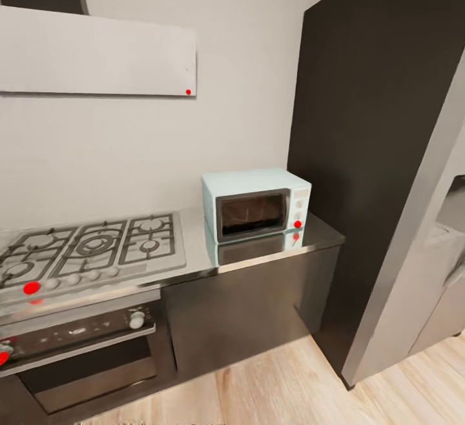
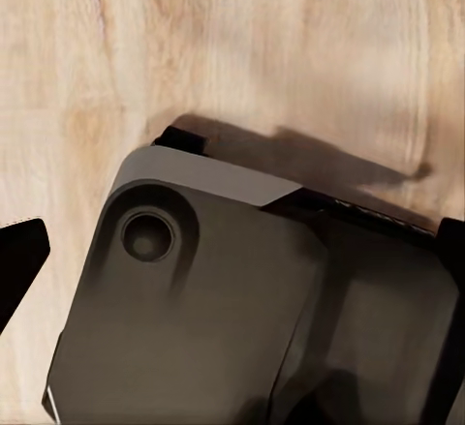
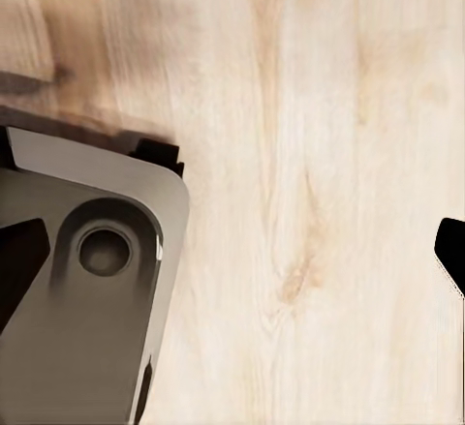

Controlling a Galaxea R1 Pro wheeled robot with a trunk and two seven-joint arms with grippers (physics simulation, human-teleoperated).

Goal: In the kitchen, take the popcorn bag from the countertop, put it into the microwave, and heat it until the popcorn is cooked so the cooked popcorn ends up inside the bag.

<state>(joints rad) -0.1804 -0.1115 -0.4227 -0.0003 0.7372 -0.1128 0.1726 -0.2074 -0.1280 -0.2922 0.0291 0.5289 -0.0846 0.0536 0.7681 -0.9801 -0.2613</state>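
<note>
At the frame's center we saw the microwave (image 1: 256,204), door shut, on the countertop (image 1: 323,232) right of the hob (image 1: 90,247). We could tell that our grippers were both open.

The steel gas hob with black grates (image 1: 84,247) and the built-in oven with dark glass door (image 1: 77,354) run off the head view's left edge. The pale mint-white microwave (image 1: 255,204) has side knobs too small to read — its dark door glass hides the inside.

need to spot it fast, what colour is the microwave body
Pale mint-white, with a dark glass door; the microwave shows best in the head view.
</note>
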